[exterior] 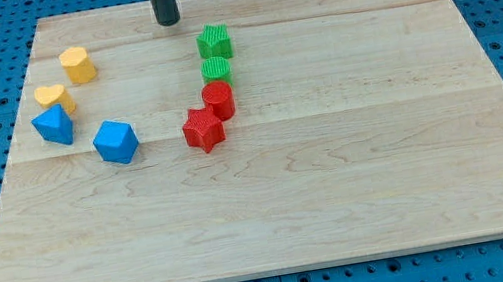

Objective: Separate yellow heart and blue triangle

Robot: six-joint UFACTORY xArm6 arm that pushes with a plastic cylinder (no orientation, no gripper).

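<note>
The yellow heart (53,96) lies near the view's left edge of the wooden board (357,165). The blue triangle (54,125) sits just below it, touching or nearly touching it. My tip (169,20) is near the view's top, well to the right of and above both blocks, touching neither.
A yellow hexagon (77,64) lies up and right of the heart. A blue hexagon-like block (116,142) lies right of the triangle. A green star (214,42), green cylinder (217,69), red cylinder (218,99) and red star (202,130) form a column mid-board.
</note>
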